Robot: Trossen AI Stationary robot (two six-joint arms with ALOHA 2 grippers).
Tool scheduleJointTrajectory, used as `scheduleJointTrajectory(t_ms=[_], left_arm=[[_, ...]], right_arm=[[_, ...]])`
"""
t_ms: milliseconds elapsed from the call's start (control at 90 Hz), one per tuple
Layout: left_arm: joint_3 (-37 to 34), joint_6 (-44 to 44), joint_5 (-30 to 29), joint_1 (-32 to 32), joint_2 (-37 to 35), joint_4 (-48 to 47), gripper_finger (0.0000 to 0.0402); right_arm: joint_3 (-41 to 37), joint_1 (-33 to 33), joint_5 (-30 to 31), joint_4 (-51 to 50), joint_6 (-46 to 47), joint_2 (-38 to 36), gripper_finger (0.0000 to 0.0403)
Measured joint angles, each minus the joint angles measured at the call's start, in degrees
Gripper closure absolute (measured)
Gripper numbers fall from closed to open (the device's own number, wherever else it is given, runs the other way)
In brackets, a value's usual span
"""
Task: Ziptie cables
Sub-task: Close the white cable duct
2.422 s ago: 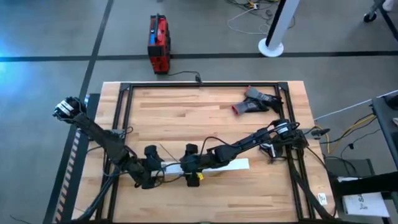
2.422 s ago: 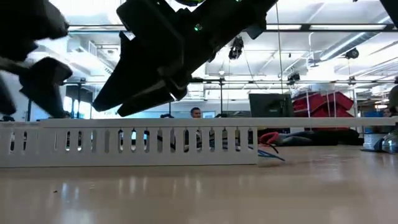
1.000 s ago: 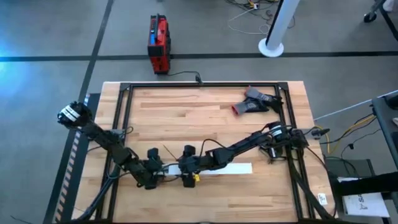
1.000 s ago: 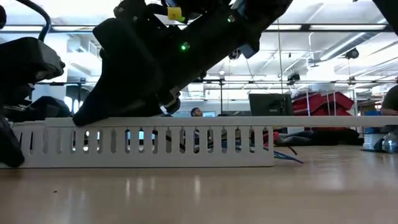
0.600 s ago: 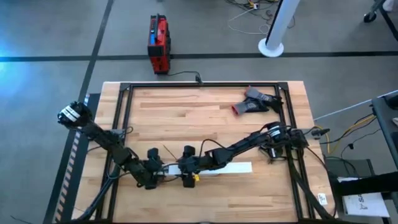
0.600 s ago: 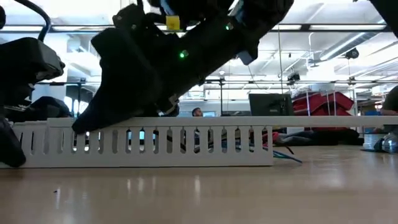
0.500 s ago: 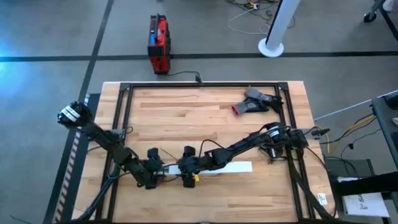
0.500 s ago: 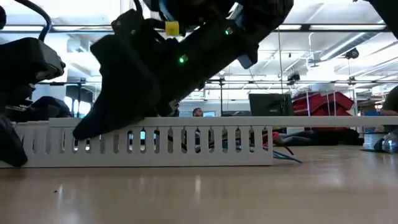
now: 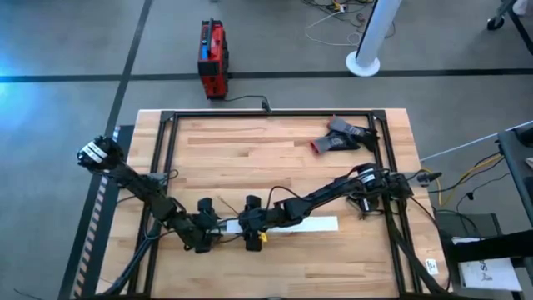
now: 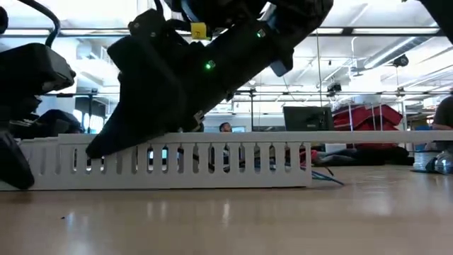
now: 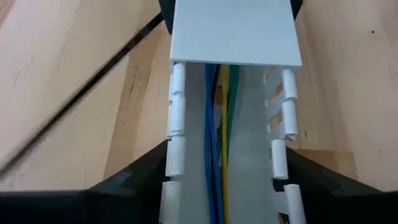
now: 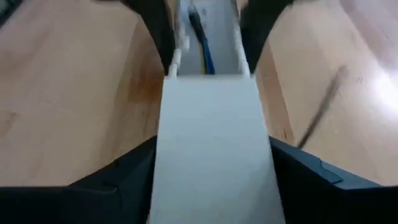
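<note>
A long white slotted channel [image 9: 287, 225] lies on the wooden table near its front edge. The cables [image 11: 217, 118], blue, yellow and green wires, run inside it, and their ends poke out of its right end [image 10: 322, 177]. A white cover [image 12: 211, 143] closes all but the channel's left end. My left gripper [image 9: 206, 234] is shut on that uncovered left end. My right gripper [image 9: 250, 236] is shut on the covered stretch just to the right. The ziptie [image 11: 81, 93], a thin black strip, sticks up into the air behind the channel, from beside my right gripper's finger. My left gripper pinches the channel's two slotted side walls [image 11: 176, 134] between its fingers, at the uncovered left end. It comes from the table's left, slanting down, with the fingers along the channel. The channel rests on the table. My right gripper clamps the covered channel by its two long sides [image 12: 163, 146], one finger on each. It slants down from the upper right, its fingertips [image 10: 99, 145] reaching down the near wall. The channel stays flat on the table.
A pair of red and grey gloves lies at the back right. A black metal frame [image 9: 266, 114] runs round the tabletop. Bare wood lies behind the channel and in front of it [image 10: 226, 219]. A red box [image 9: 212, 58] stands on the floor beyond the table.
My right gripper has dipped a little lower over the channel's left part. The cover's left end has crept slightly toward the table's right. The channel stays flat on the table.
</note>
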Motion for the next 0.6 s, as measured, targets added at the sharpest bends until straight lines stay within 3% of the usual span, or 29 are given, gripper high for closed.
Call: scheduleJointTrajectory(t_ms=[233,600], left_arm=[[0.0,0.0,0.0,0.0,0.0,0.0,0.0177],[0.0,-0.2,0.0,0.0,0.0,0.0,0.0175]], right_arm=[[0.1,0.0,-0.4,1.0,0.0,-0.4,0.0117],[0.1,-0.1,-0.3,-0.7,0.5,0.1,0.0175]])
